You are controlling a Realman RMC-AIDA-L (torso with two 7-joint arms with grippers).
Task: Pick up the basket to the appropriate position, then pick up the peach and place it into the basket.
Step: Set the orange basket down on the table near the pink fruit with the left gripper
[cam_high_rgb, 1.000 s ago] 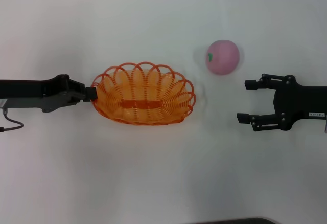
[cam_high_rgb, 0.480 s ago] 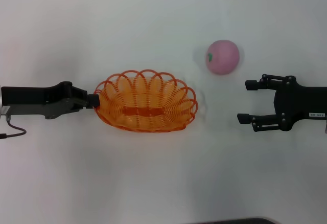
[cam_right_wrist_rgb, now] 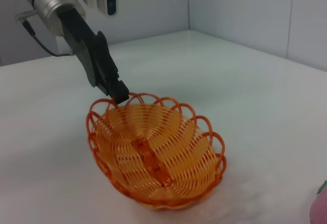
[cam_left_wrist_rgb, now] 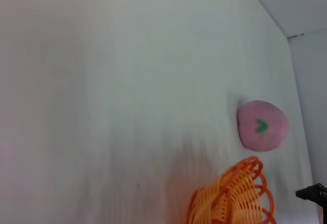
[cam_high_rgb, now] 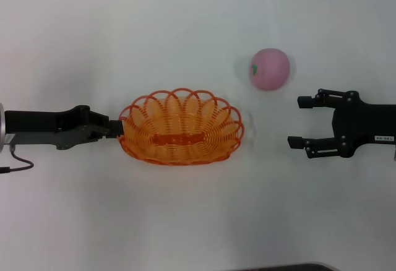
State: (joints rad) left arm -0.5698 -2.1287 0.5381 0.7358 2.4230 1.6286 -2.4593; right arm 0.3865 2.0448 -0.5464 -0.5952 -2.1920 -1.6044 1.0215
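The orange wire basket (cam_high_rgb: pixel 237 129) sits mid-table, its long side running left to right. My left gripper (cam_high_rgb: pixel 117 127) is shut on the rim at the basket's left end. The right wrist view shows the same grip (cam_right_wrist_rgb: pixel 119 95) on the basket (cam_right_wrist_rgb: pixel 218 155). The pink peach (cam_high_rgb: pixel 270 68) lies on the table behind and to the right of the basket, green mark facing left. My right gripper (cam_high_rgb: pixel 298 121) is open and empty, right of the basket and in front of the peach. The left wrist view shows the peach (cam_left_wrist_rgb: pixel 262 126) and part of the basket (cam_left_wrist_rgb: pixel 240 185).
The white table (cam_high_rgb: pixel 185 221) stretches around the basket. A dark edge (cam_high_rgb: pixel 278 267) shows at the table's front. A cable (cam_high_rgb: pixel 15 159) trails from my left arm. Grey walls (cam_right_wrist_rgb: pixel 245 9) stand behind the table in the right wrist view.
My left gripper has carried the basket a little to the right and toward the front, and the basket now lies flatter. The right arm and the peach have not moved.
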